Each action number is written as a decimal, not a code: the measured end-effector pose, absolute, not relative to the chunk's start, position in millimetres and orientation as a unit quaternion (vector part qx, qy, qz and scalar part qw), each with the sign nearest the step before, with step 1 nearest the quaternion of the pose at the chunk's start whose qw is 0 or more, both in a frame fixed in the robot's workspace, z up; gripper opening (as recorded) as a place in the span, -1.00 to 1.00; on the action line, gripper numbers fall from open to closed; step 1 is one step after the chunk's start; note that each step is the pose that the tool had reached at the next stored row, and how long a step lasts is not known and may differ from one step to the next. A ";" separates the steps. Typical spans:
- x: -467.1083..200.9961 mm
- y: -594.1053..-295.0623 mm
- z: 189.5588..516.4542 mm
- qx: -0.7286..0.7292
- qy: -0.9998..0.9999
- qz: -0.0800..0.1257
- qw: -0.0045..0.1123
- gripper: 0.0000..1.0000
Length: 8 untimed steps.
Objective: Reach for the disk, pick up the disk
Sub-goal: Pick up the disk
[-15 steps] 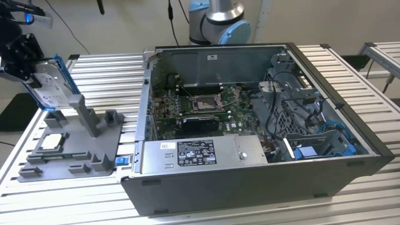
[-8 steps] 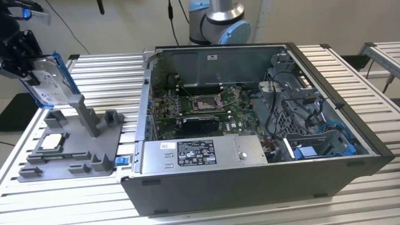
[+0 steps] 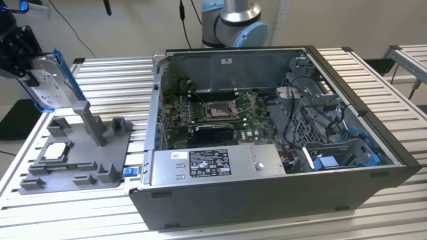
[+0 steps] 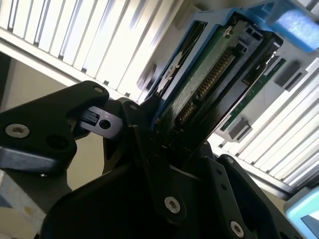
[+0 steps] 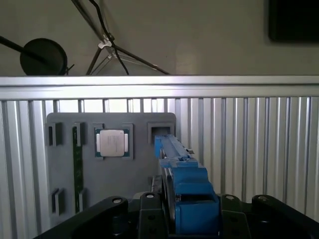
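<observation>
In the exterior view, the disk (image 3: pixel 52 82), a silver-grey drive with a white label in a blue bracket, hangs tilted in the air at the exterior view's far left. It is above the grey fixture plate (image 3: pixel 73 172). My black gripper (image 3: pixel 32 70) is shut on its upper end. In the second wrist view the disk (image 4: pixel 209 74) shows its green board and connector, clamped between my gripper's (image 4: pixel 167 129) dark fingers. In the first wrist view the disk (image 5: pixel 185 181) shows edge-on as a blue bracket held in my gripper (image 5: pixel 187 211).
The fixture plate carries a small square silver chip (image 3: pixel 55 151) and an upright grey post (image 3: pixel 90 122) just below the disk. An open computer case (image 3: pixel 267 145) takes up the middle of the slatted aluminium table (image 3: pixel 113 75). The arm's base (image 3: pixel 233 22) stands behind it.
</observation>
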State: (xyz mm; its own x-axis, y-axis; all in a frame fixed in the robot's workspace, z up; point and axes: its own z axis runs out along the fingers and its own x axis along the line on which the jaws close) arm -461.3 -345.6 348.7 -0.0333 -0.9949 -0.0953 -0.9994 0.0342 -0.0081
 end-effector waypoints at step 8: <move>-461.2 -345.7 361.1 -0.694 0.718 0.030 0.037 -1.00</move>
